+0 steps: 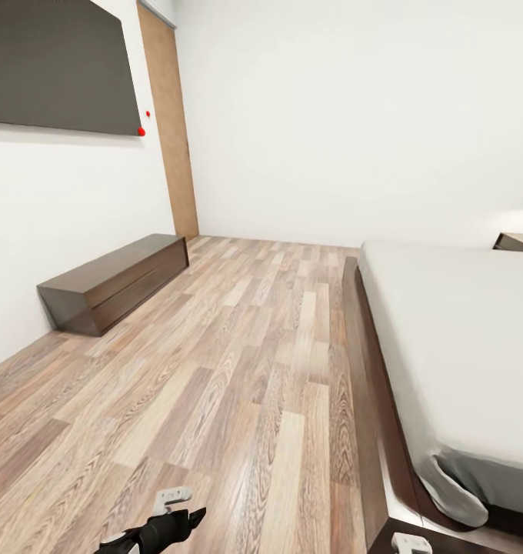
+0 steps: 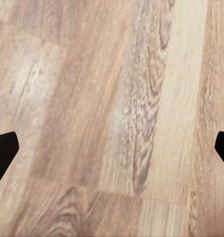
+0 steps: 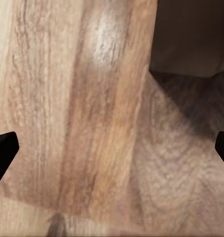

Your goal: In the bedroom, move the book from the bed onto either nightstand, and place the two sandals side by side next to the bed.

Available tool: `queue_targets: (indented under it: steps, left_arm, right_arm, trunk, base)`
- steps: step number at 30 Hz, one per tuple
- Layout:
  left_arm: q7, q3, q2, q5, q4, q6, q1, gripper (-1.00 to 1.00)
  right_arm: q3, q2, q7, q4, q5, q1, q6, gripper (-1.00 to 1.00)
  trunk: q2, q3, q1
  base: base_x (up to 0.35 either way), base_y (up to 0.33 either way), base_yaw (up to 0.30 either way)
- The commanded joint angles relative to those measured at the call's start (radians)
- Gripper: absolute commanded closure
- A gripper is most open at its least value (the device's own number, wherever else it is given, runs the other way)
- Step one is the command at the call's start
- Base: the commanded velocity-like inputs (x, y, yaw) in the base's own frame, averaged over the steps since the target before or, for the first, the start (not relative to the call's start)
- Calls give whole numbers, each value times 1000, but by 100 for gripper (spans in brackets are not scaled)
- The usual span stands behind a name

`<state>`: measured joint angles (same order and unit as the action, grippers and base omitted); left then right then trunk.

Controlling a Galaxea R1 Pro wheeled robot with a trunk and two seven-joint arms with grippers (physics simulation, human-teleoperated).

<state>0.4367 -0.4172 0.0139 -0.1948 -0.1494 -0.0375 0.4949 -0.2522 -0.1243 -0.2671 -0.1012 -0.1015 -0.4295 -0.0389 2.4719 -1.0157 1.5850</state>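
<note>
A: Two walls (image 1: 331, 115) meet at the upper middle of the head view, both white. What sits at the far left?

B: Upper left holds a dark flat panel (image 1: 58, 65) on the wall, with a tall wood door (image 1: 169, 123) just right of it in the corner. Below, at middle left, a long low dark-brown cabinet (image 1: 115, 281) stands against the wall on the plank floor (image 1: 238, 369).

A: And the arms?

B: At the bottom edge, left of centre, the left gripper (image 1: 173, 512) shows as a black wrist with a pale tip. In the left wrist view its two black fingers (image 2: 3, 150) stand far apart at the frame's sides, open, with bare planks between them. A pale bit of the right gripper (image 1: 411, 543) peeks in at the bottom right of the head view; in the right wrist view its fingers (image 3: 3, 150) are equally wide apart, open, over floor, with a dark shaded mass in the upper right corner.

A: Farther right?

B: The bed (image 1: 454, 346) fills the right side, dark frame along the floor and white mattress above. At the right edge, upper middle, a corner of the nightstand (image 1: 517, 241) shows beyond the bed.
</note>
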Motion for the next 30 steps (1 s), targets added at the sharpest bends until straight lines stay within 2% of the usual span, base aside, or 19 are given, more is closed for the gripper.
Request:
queue_targets:
  steps: [1, 30]
  left_arm:
    - [4, -8, 0, -11, 1, -4, 1, -100]
    - [4, -8, 0, -11, 1, -4, 1, -100]
  right_arm:
    - [-9, 0, -4, -2, -11, 0, -4, -100]
    - [-9, 0, -5, -1, -13, 0, -4, -100]
  trunk:
    - [-7, 2, -4]
    - [-210, 89, -115]
  base:
    - [0, 0, 0]
    - [0, 0, 0]
